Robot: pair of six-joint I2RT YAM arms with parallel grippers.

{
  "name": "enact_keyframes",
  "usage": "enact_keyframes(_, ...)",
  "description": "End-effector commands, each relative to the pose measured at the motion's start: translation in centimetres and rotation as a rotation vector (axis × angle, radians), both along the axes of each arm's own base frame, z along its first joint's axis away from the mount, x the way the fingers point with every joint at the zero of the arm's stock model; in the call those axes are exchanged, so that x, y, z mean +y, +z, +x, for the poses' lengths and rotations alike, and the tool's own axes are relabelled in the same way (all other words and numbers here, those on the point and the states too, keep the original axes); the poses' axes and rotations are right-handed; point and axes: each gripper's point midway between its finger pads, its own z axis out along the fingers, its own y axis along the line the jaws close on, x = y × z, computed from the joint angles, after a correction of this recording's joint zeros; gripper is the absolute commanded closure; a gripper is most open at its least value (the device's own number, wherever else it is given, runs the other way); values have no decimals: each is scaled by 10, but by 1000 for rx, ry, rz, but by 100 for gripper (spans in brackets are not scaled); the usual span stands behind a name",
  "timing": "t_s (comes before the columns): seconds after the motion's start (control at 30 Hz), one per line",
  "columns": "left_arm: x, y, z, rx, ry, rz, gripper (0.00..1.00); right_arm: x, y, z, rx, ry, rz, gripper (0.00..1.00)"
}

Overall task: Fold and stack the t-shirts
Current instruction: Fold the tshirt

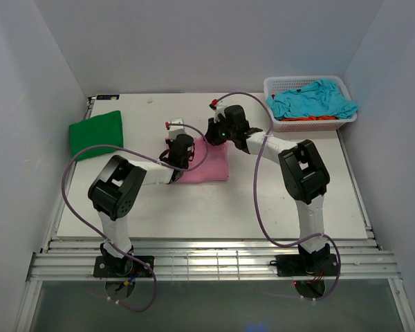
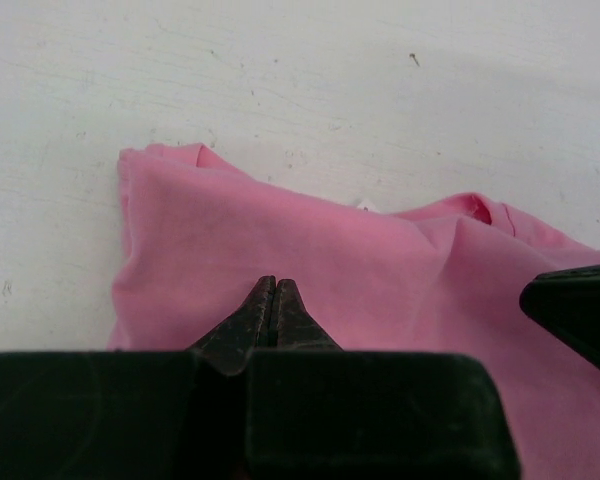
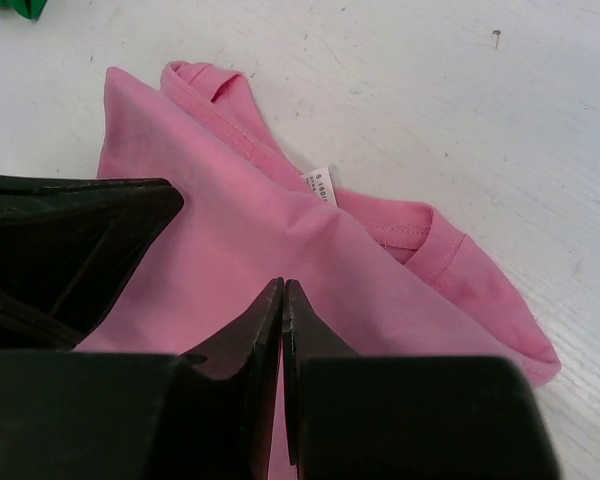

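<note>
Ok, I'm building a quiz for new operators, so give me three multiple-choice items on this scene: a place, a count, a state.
1. Where is the green t-shirt? A in the basket; B on the table, far left; C under the pink t-shirt.
2. How many shirt colours show in the basket? A two; B three; C four.
3. The left hand is: A wide open; B out of view; C shut.
1 B: it lies alone there. 2 A: a turquoise t-shirt over an orange t-shirt. 3 C: its tips meet over the pink t-shirt.
</note>
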Motion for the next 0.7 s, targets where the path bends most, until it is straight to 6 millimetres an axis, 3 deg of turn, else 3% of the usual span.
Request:
enact_keyframes(0.0, -2, 22, 19, -64, -4, -20, 100, 8, 11, 11, -31, 1, 9, 92)
enact_keyframes(0.3, 13, 22, 34, -72, 20, -18, 100, 3, -14, 18, 10, -19, -31, 92)
enact_keyframes(0.67, 34, -17, 39, 1, 53, -9, 100, -17, -40, 20, 45, -72, -80, 92)
